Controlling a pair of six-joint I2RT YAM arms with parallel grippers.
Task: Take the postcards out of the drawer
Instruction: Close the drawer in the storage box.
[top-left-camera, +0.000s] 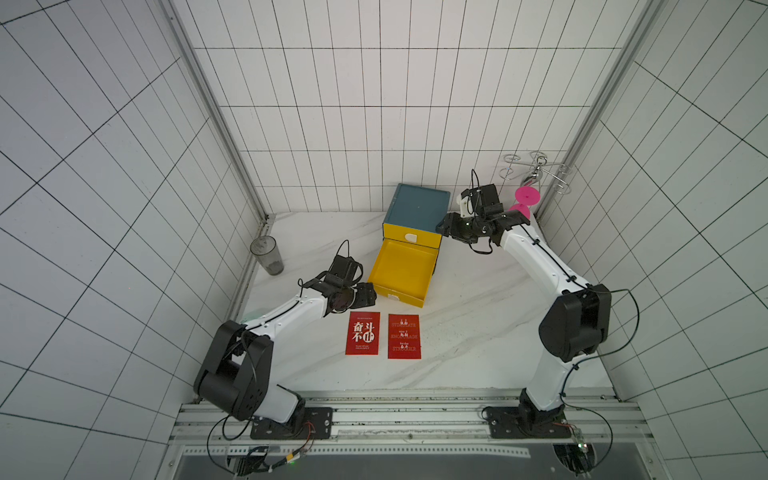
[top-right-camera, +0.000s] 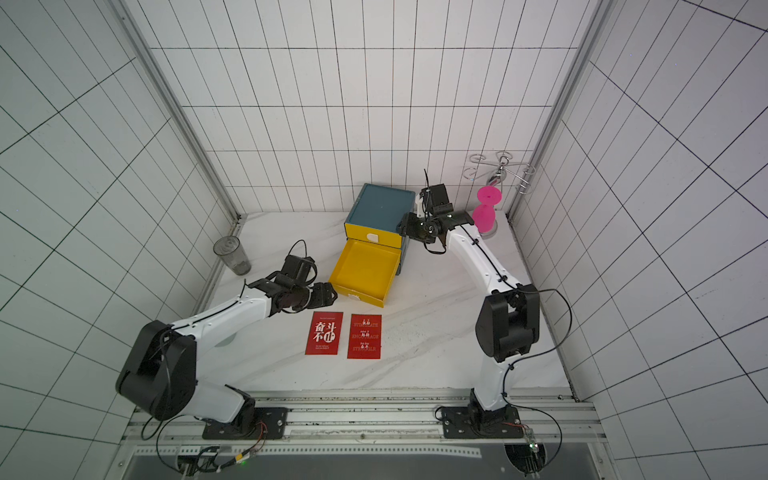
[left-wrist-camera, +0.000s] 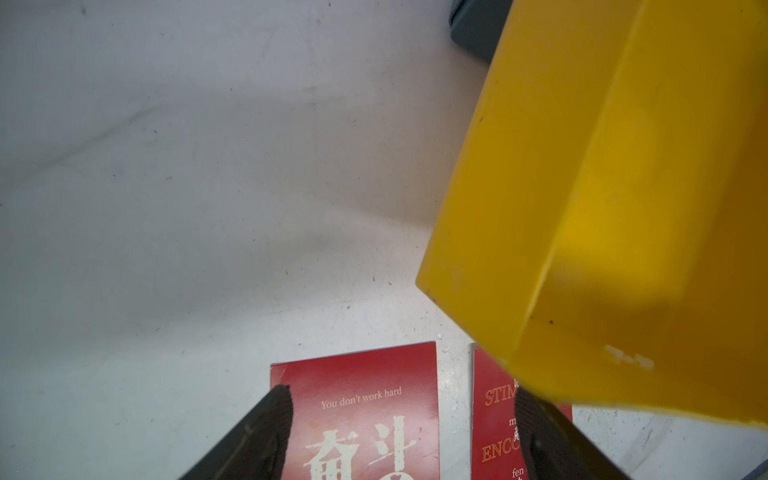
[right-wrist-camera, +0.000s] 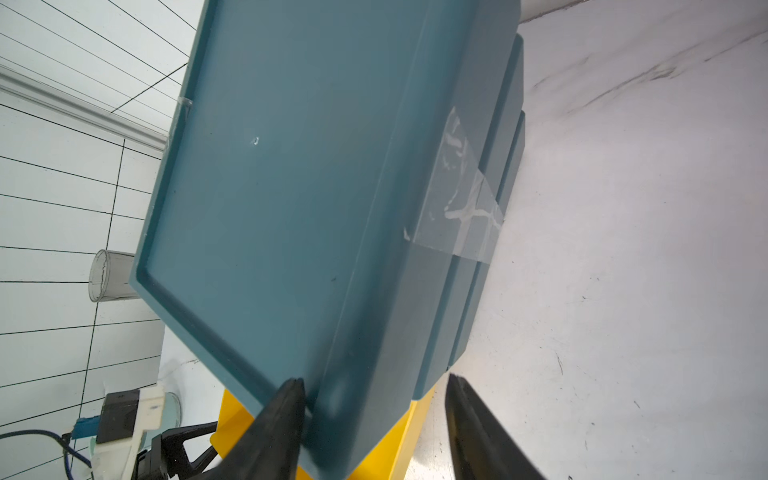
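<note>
My left gripper (top-left-camera: 372, 296) gapes empty by the drawer (top-left-camera: 402, 270), right gripper (top-left-camera: 441, 226) loosely straddles the cabinet (top-left-camera: 417, 203); I mustn't nudge the postcards (top-left-camera: 363, 333).

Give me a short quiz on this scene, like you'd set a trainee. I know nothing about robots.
1. How many red postcards lie on the table?
2. True or false: the open yellow drawer has a postcard inside it.
3. What do the jaws of the right gripper straddle?
A. a postcard
B. a corner of the blue cabinet
C. the front of the drawer

Key: 1. Two, side by side. 2. False, it looks empty in both top views. 3. B.
</note>
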